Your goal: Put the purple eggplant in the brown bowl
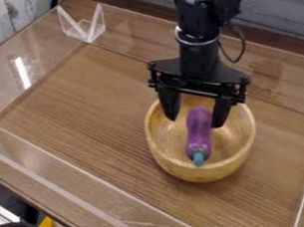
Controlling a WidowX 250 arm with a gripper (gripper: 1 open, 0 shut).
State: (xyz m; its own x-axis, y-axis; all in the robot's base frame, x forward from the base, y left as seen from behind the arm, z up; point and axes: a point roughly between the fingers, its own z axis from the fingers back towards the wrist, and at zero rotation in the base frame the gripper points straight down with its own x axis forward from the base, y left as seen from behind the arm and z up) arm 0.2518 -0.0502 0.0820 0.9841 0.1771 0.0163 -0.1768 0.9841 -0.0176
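The purple eggplant [200, 133] lies inside the brown bowl [170, 154], its teal stem tip toward the bowl's near rim. My gripper [200, 108] hangs straight down just above the bowl. Its black fingers [173, 103] stand spread wide on either side of the eggplant's upper end, and the jaws are open with nothing held. The eggplant's far end is in plain view between the open fingers.
The bowl rests on a wood-grain tabletop [87, 101] enclosed by low clear plastic walls [30, 58]. A clear triangular stand [83, 24] sits at the back left. The near table edge [30, 211] drops off at the lower left.
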